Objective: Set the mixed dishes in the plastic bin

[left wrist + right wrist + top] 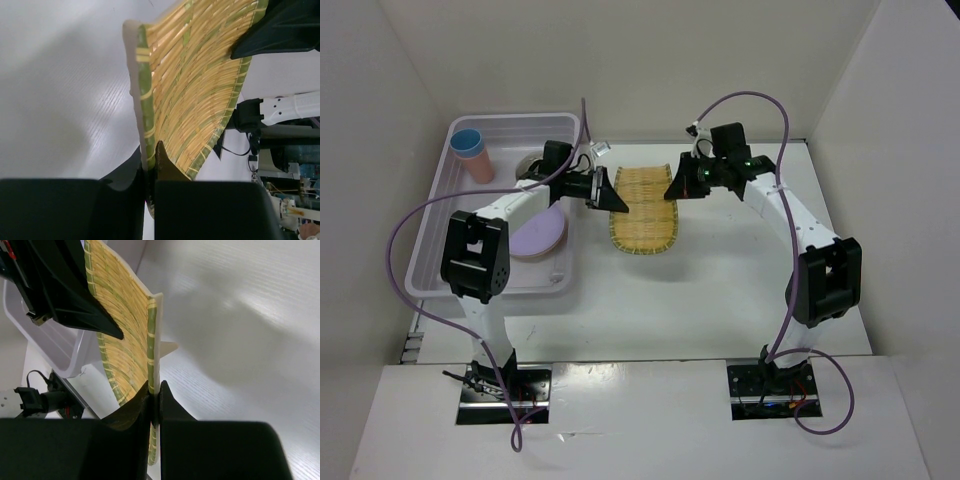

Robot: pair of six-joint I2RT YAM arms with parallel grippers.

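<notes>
The yellow ribbed rectangular tray is held above the table just right of the plastic bin. My left gripper is shut on the tray's left rim. My right gripper is shut on its right rim. Inside the bin stand the pink cup with the blue cup nested in its mouth, the lilac plate, and a grey plate partly hidden under my left arm. The orange plate is out of view.
White walls enclose the table at the back and both sides. The bin's right wall runs close beside the tray. Purple cables loop above both arms. The left gripper's black body shows across the tray in the right wrist view.
</notes>
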